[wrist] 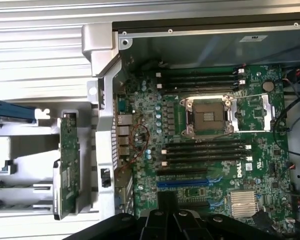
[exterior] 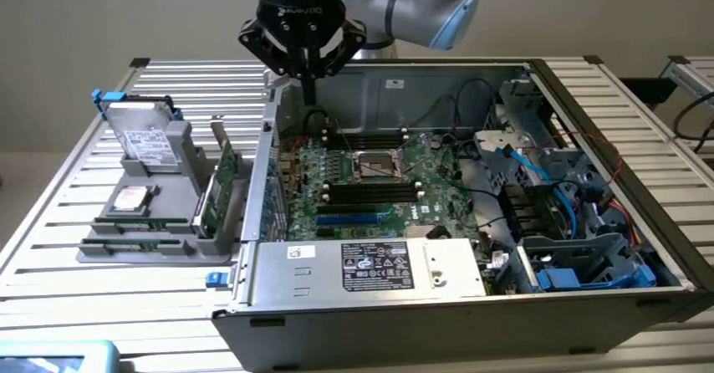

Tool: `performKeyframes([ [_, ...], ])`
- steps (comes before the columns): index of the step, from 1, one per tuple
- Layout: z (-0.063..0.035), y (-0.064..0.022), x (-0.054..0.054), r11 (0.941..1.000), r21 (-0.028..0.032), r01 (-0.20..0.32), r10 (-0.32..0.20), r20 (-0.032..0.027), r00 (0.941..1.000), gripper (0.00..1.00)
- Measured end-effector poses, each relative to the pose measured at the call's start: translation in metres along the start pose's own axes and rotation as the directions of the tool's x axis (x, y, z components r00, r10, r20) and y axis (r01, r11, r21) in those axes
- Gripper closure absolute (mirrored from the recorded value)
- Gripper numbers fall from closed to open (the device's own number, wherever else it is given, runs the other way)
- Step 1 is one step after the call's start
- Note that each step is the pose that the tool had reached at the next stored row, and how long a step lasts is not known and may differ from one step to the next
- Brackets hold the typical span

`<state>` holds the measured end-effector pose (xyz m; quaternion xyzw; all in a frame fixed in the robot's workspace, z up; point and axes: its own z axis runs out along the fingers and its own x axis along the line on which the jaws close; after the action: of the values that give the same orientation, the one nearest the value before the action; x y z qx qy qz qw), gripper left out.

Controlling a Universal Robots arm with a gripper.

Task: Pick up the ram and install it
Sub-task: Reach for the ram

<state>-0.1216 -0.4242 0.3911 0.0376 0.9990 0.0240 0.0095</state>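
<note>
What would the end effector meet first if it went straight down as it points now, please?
Probably the motherboard in the open case, near its blue slot; depth is unclear.

Gripper [exterior: 307, 97], fingers together, hangs above far corner of open computer case [exterior: 446, 323]. Gray tray [exterior: 145, 254] just beside case, exterior view's left, holds thin green sticks, possibly ram [exterior: 129, 244].

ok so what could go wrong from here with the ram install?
1. The gripper, shut and seemingly empty, hangs over the motherboard, away from the ram on the grey holder; coming down here could strike the board.
2. The expansion card stands close beside the ram; a sloppy approach might clip it.
3. A loose red wire lies near the memory slots and could snag.
</note>
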Motion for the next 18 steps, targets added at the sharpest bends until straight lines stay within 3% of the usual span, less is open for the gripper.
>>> performKeyframes([
  [7, -0.0002, -0.0070, 0.011, 1.0000, 0.0000, 0.000, 0.000, 0.0001, 1.0000, 0.89],
  [18, -0.0011, -0.0157, 0.051, 1.0000, 0.0000, 0.000, 0.000, 0.0000, 1.0000, 0.89],
])
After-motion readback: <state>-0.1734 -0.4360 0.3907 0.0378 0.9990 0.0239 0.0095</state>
